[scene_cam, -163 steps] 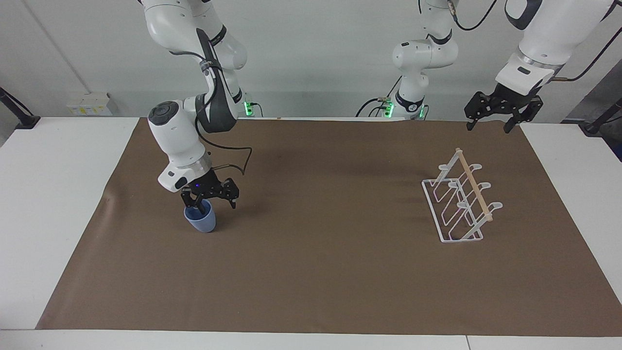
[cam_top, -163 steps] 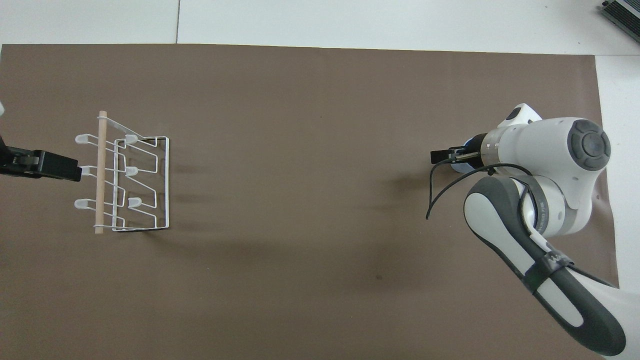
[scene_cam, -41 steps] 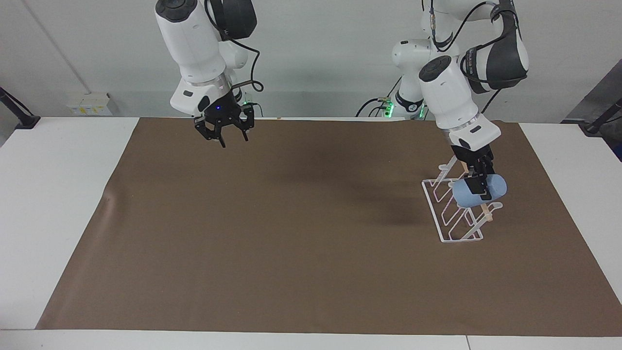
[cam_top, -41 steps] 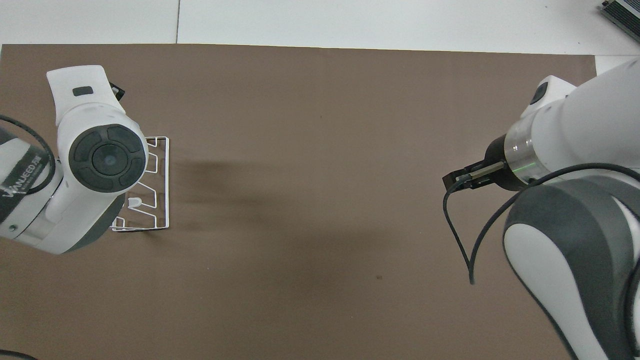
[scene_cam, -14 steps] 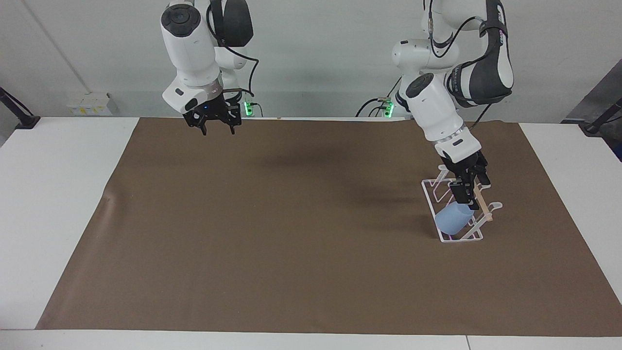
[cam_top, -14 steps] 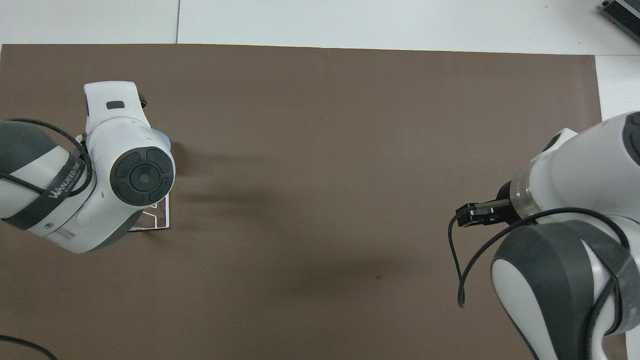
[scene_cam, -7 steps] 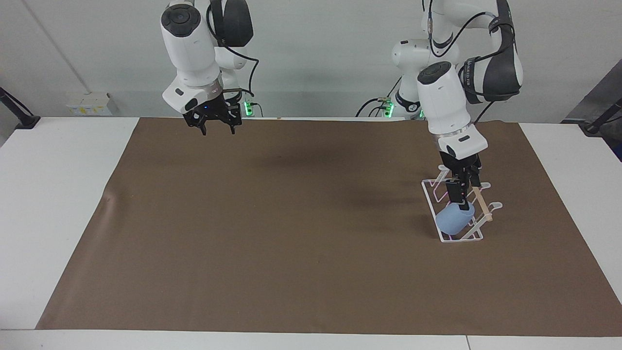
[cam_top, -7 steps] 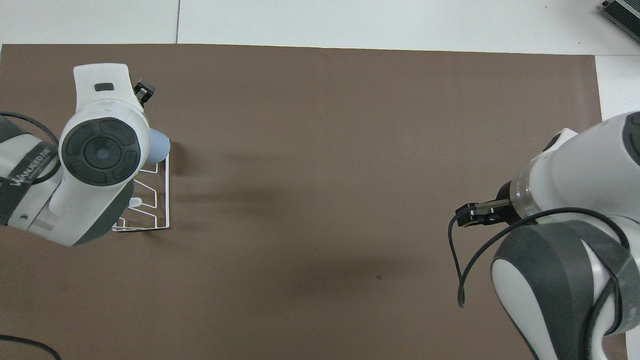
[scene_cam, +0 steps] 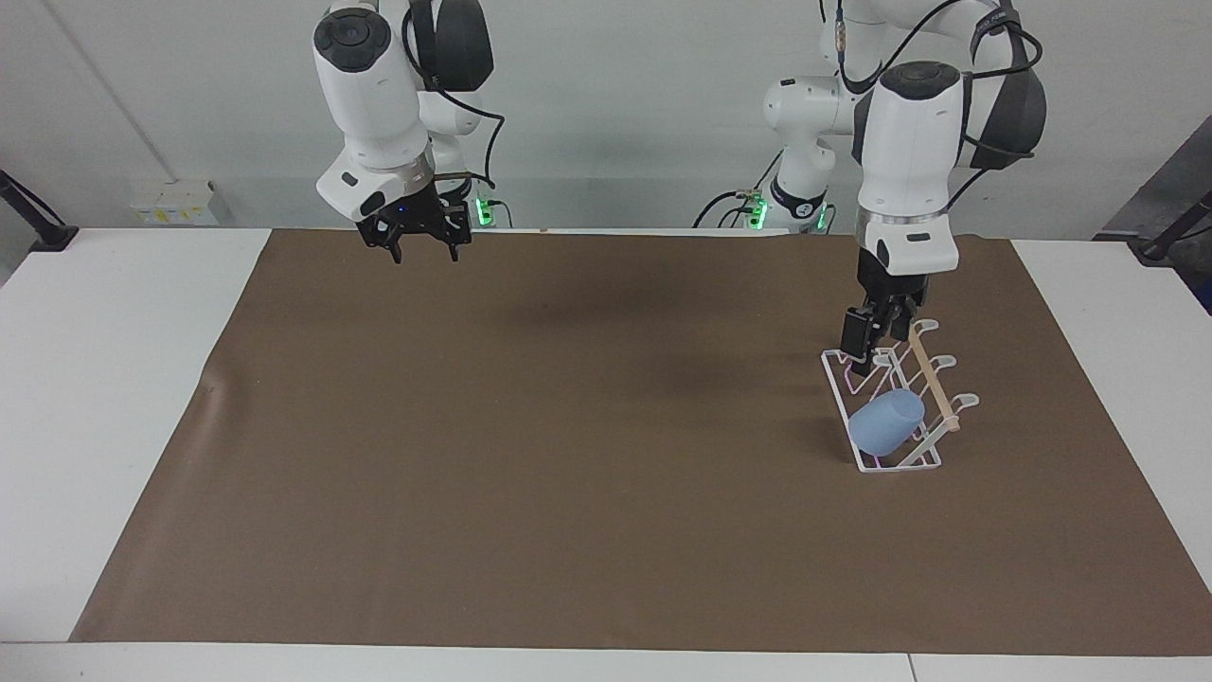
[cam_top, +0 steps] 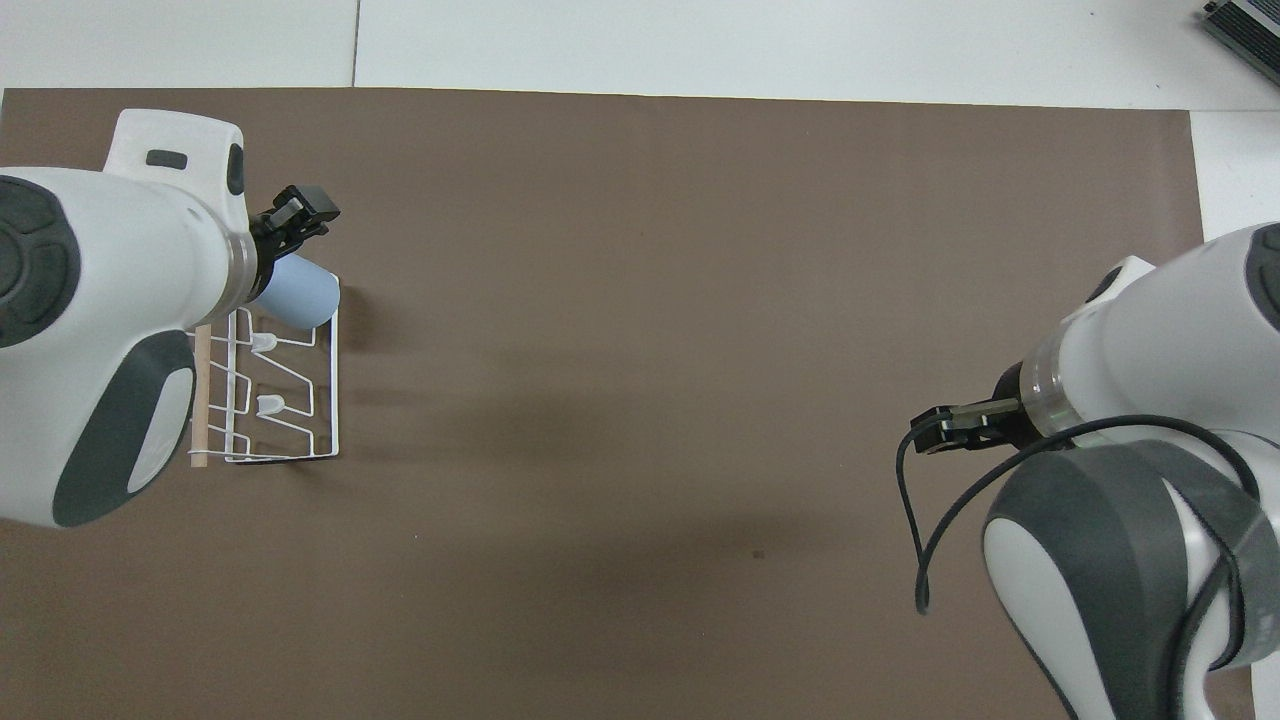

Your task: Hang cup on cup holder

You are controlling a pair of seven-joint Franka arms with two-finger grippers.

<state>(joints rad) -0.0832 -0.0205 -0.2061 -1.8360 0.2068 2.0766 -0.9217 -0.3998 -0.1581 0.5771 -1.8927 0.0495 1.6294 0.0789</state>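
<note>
So the blue cup point(scene_cam: 887, 422) is sitting tilted on one of the prongs of the white wire rack point(scene_cam: 885, 398), at the end of the rack farthest from the robots, with its open rim pointing toward the middle of the counter point(scene_cam: 133, 407). The rack is standing on the brown mat point(scene_cam: 568, 455) toward the left arm's end, and a pale wooden dowel point(scene_cam: 931, 373) is running along its top.

The left gripper point(scene_cam: 864, 343) is hovering over the end of the rack farthest from the robots, clear of the cup, jaws spread and holding nothing. The right gripper point(scene_cam: 422, 248) is hanging open and empty over the mat, well in from the edge closest to the robots, at the right arm's end, just waiting.

Room-wise, the whole middle of the mat is sitting bare, and there's a strip of white counter showing all around the mat. The rack is sitting well inside the mat's edges.

Only writing I'm spotting is a logo on the left arm's dark sleeve, and I can't read it.
</note>
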